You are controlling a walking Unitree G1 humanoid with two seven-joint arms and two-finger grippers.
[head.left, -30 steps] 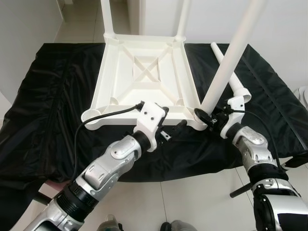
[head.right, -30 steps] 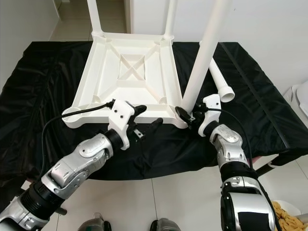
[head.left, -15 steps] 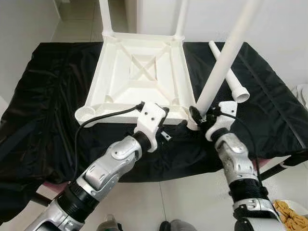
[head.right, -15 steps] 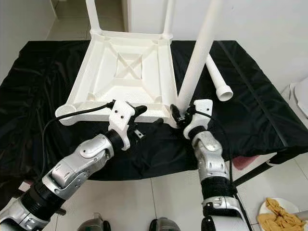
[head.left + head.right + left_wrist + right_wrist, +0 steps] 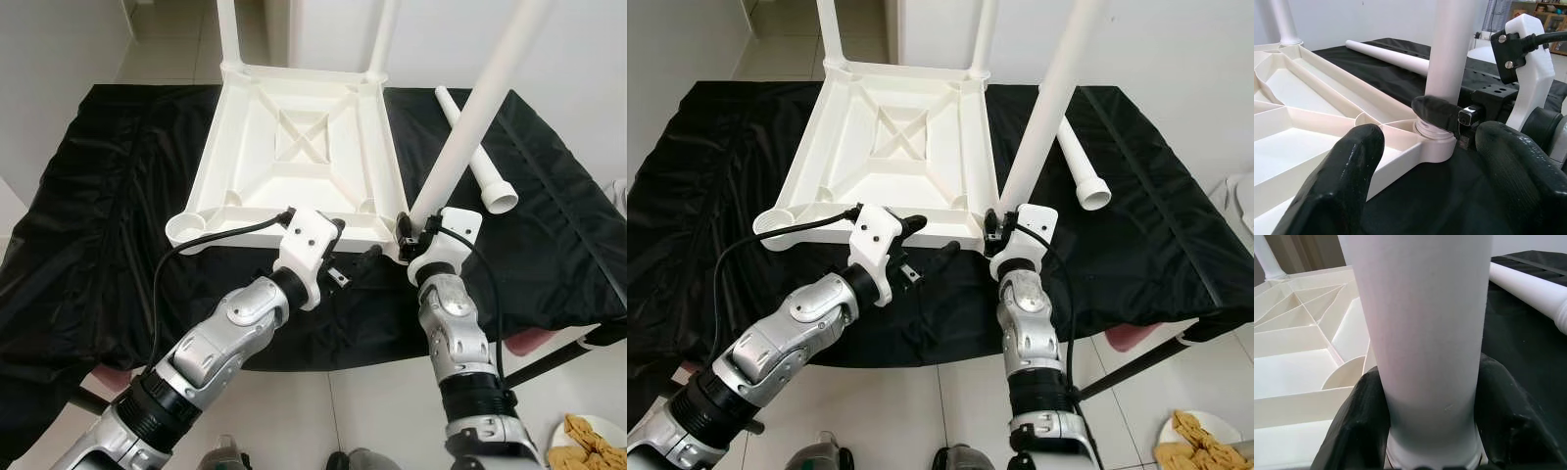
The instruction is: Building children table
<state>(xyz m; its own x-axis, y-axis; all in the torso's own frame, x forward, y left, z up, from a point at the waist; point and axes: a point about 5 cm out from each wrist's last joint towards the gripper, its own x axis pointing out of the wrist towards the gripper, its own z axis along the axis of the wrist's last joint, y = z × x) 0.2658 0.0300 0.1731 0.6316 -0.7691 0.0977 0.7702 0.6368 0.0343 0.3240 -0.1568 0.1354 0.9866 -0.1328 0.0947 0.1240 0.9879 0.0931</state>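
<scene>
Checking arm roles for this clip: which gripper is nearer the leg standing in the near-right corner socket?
Right. The right gripper is clamped around the base of the standing leg; the left gripper hovers open beside the tabletop edge, short of that leg.

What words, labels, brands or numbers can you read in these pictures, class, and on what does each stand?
None can be read. The white tabletop, the leg in the right pincer, the loose leg and the black cloth are all unmarked. The left pincer carries no lettering either.
</scene>
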